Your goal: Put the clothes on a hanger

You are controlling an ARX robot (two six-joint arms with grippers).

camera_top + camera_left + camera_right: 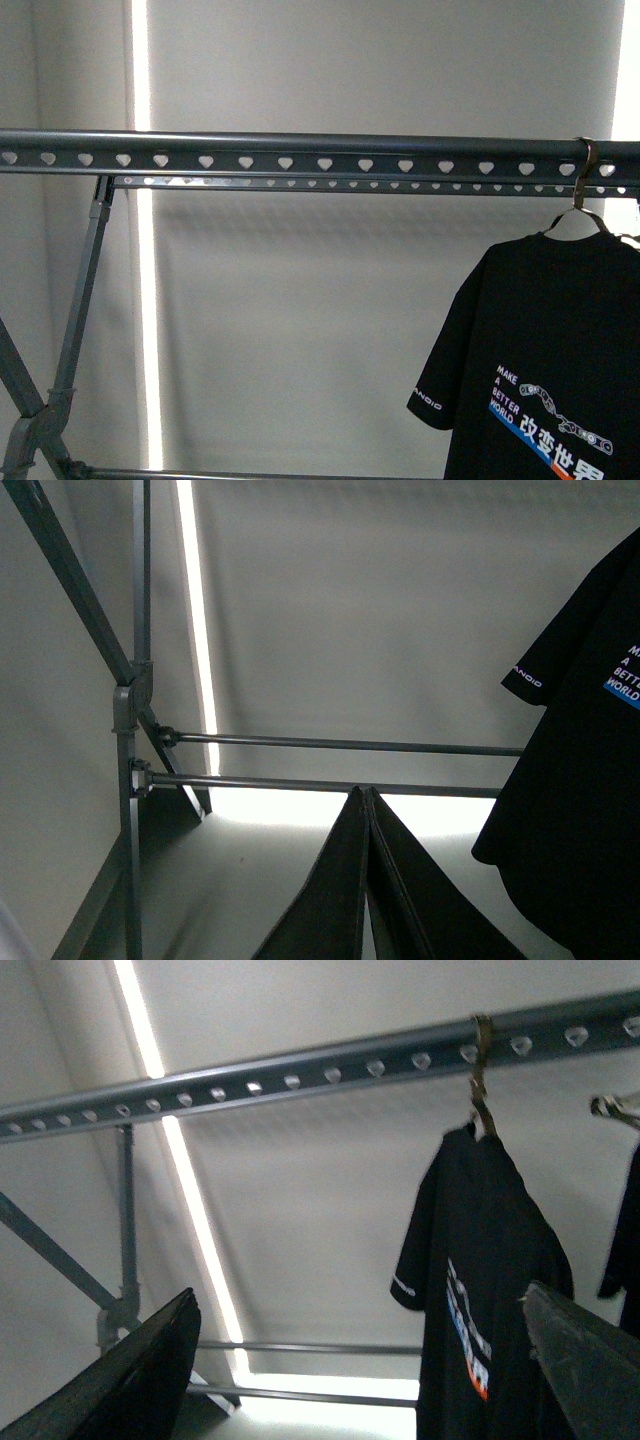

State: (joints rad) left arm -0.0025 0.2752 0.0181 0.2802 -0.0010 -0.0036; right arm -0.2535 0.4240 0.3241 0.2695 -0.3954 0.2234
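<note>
The clothes point(560, 380), a black T-shirt with white print, hang by a metal hook point(586, 170) from the hanger point(300, 152), a long grey rail with heart-shaped holes, at its right end. Neither gripper appears in the front view. My left gripper point(362, 792) is shut with nothing between its fingers, low and to the left of the clothes point(580, 780). My right gripper point(360, 1295) is open and empty, below the hanger point(300, 1065). The clothes point(480, 1290) hang beyond it, free of both fingers point(150, 1360).
Slanted grey legs point(80, 300) hold the rail up at the left. Two thin crossbars point(340, 745) run low between the legs. A second dark garment point(625, 1230) hangs at the far right on another hook point(612, 1108). A pale wall with a bright vertical strip point(145, 300) lies behind.
</note>
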